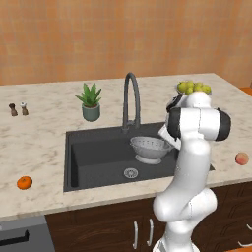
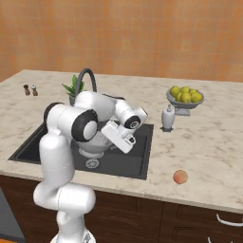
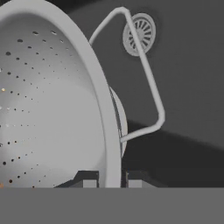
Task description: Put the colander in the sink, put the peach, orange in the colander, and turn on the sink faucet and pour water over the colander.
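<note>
The silver perforated colander [image 1: 150, 147] [image 2: 96, 146] [image 3: 52, 100] is inside the dark sink [image 1: 93, 162] [image 2: 138, 161], right of the drain [image 1: 131, 173] [image 3: 139, 34]. My gripper [image 3: 111, 181] is shut on the colander's rim, one fingertip on each side, beside its wire handle [image 3: 151, 83]. The gooseneck sink faucet [image 1: 132, 98] [image 2: 88, 78] rises behind the basin. On the counter, the orange [image 1: 24, 182] lies at the front left. The peach [image 1: 241, 158] [image 2: 180, 177] lies on the counter to the right of the sink.
A potted plant [image 1: 91, 103] stands behind the sink's left part. A stemmed bowl of yellow-green fruit [image 1: 193, 88] [image 2: 185, 97] and a soap dispenser [image 2: 167, 117] stand at the back right. Two small shakers [image 1: 18, 109] sit far left.
</note>
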Controlling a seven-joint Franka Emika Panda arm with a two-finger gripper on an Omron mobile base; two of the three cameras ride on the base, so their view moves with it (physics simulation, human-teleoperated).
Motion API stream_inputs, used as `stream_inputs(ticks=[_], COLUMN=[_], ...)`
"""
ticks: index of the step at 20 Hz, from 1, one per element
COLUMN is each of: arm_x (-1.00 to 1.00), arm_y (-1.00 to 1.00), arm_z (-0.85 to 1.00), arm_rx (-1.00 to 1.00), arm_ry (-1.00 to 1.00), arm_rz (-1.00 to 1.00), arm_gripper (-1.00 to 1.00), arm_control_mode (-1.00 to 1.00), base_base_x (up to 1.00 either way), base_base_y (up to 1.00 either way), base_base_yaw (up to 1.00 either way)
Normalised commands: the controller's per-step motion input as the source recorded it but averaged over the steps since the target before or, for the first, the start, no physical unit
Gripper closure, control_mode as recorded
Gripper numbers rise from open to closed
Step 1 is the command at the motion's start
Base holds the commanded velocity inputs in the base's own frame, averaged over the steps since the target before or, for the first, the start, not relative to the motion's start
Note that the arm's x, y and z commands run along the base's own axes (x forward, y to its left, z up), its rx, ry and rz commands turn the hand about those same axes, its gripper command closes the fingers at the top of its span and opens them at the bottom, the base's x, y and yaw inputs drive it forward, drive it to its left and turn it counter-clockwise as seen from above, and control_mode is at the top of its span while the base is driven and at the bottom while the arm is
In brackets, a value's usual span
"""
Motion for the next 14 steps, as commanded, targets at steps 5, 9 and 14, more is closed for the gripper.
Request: stream_inputs(ticks=[5,9,14], arm_x=[0.44,0.53,0.50], arm_y=[0.23,0.13,0.06], arm_z=[-0.56,-0.46,-0.42], arm_rx=[-0.01,0.00,0.00], arm_ry=[0.00,0.00,0.00], arm_rz=[0.11,0.11,0.11], arm_gripper=[1.00,1.00,1.00], arm_control_mode=[-1.00,-1.00,-1.00], base_base_x=[0.00,0.00,0.00], base_base_y=[0.00,0.00,0.00], base_base_yaw=[0.00,0.00,0.00])
